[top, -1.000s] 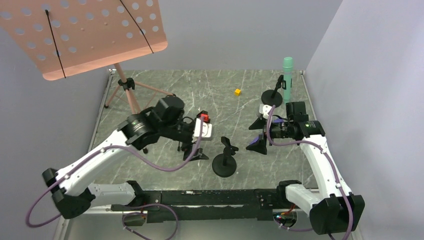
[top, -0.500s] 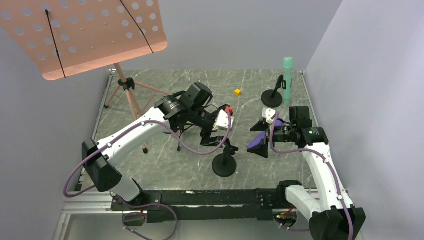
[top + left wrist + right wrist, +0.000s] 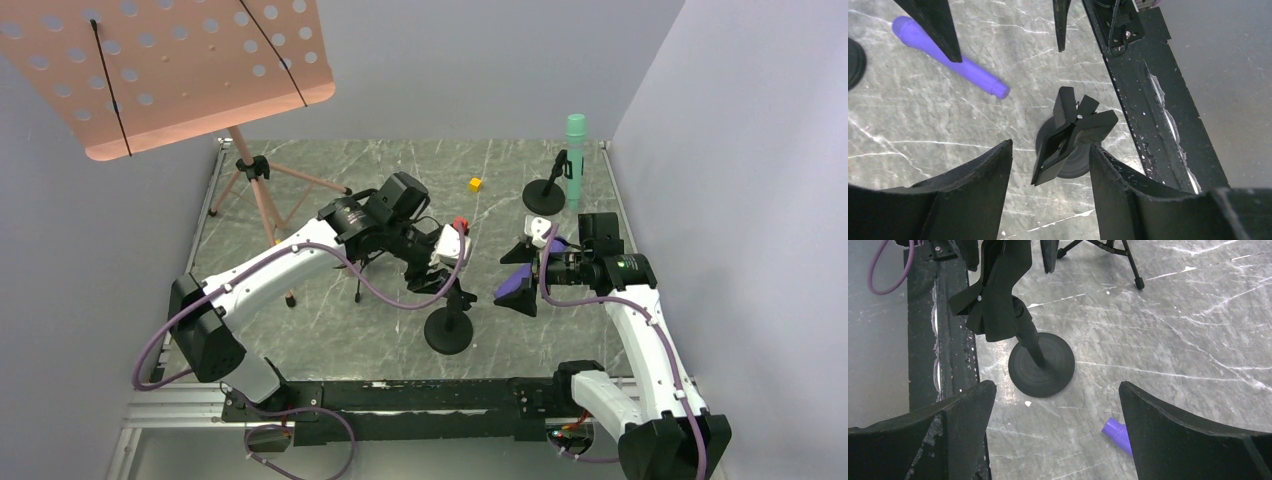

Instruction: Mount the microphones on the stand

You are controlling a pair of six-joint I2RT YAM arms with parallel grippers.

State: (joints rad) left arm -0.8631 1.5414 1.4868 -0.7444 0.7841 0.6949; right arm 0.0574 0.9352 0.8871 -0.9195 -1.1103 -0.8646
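Note:
The purple microphone [image 3: 948, 57] lies flat on the marble table; its end shows in the right wrist view [image 3: 1115, 432]. My right gripper [image 3: 517, 272] hovers open and empty well above it. The teal-green microphone [image 3: 575, 158] stands upright in the clip of the far-right stand [image 3: 545, 196]. The near stand [image 3: 449, 330] has an empty black clip [image 3: 1075, 131]. My left gripper [image 3: 437, 276] is open and empty, its fingers [image 3: 993, 175] on either side of that clip and above it. The grey-brown microphone is out of view.
A pink music stand [image 3: 170, 70] on a tripod [image 3: 262, 190] fills the back left. A small yellow cube [image 3: 475, 184] lies at the back middle. The black base rail [image 3: 923, 340] runs along the near edge. Grey walls close in on the left, back and right.
My left arm has swung from the left side to the near stand and settled over its clip. My right gripper has stayed almost still over the purple microphone.

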